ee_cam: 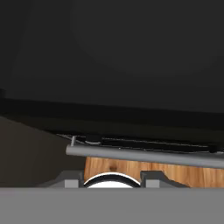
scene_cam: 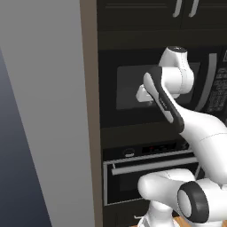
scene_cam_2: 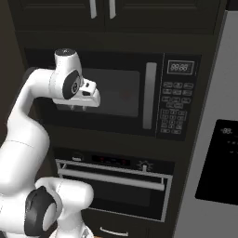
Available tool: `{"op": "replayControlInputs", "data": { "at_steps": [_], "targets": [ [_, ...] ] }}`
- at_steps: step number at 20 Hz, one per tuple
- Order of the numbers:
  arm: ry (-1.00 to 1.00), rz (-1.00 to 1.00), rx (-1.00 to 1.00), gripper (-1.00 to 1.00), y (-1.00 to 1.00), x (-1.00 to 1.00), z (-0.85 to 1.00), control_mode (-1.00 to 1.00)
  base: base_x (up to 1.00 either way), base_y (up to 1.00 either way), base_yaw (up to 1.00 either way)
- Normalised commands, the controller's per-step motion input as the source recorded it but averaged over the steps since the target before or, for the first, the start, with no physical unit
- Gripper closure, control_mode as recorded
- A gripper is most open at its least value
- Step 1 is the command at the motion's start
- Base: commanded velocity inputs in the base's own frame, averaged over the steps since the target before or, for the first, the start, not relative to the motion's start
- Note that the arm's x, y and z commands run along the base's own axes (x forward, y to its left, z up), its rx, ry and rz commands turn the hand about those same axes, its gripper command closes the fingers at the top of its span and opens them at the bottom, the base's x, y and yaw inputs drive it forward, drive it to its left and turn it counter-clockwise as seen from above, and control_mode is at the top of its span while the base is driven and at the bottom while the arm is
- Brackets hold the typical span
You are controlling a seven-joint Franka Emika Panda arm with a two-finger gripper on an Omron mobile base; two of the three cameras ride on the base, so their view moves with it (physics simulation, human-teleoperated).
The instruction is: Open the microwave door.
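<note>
Arm before shut microwave door

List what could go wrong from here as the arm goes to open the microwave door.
1. The gripper hangs in front of the window, well left of the vertical handle; closing here would likely catch nothing.
2. The oven's bar handle lies ahead in the hand view, so the arm might reach for the wrong door.
3. Moving right, it may bump the keypad.

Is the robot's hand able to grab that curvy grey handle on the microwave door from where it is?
Probably yes. The gripper hangs before the window, and nothing stands between it and the handle further right on the microwave door.
</note>
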Motion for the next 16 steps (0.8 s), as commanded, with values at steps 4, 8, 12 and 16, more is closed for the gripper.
{"op": "replayControlInputs", "data": {
  "at_steps": [4,8,12,16],
  "targets": [
    [-0.15,0.0,0.0,-1.0,0.0,-0.22,0.0,-1.0,0.0,0.0,0.0],
    [-0.47,0.0,0.0,-1.0,-0.04,-0.9,0.11,-1.0,0.0,0.0,0.0],
    [-0.54,0.0,0.04,-1.0,-0.24,-0.99,0.23,-1.0,0.0,0.0,0.0],
    [-0.55,0.0,0.03,-1.0,-0.58,-0.95,0.18,-1.0,0.0,0.0,0.0]
  ]
}}
